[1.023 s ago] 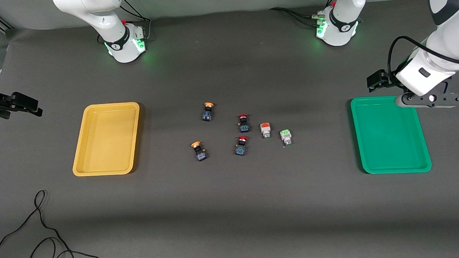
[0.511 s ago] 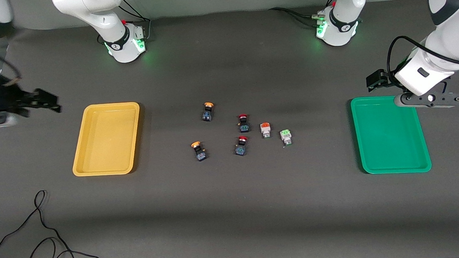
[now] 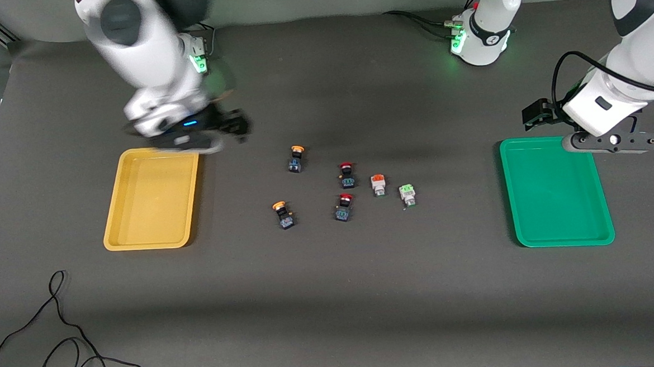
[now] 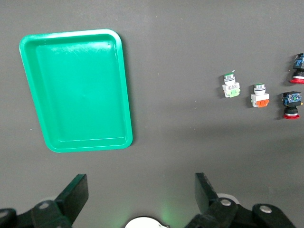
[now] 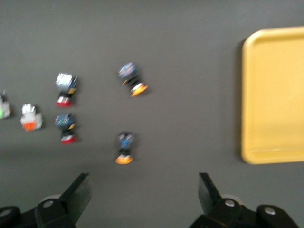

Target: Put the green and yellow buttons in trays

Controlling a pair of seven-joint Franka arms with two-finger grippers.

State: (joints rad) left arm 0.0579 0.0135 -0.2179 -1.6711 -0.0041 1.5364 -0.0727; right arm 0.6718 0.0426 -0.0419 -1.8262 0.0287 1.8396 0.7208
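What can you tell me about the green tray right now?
The green tray is a shallow rectangular dish of what looks like smooth glossy plastic, with rounded corners and a low raised rim. It lies flat on the dark table toward the left arm's end, apart from the cluster of buttons. It holds nothing. The left claw, open, hangs over the tray's edge nearest the robot bases; nothing touches the tray except the table.
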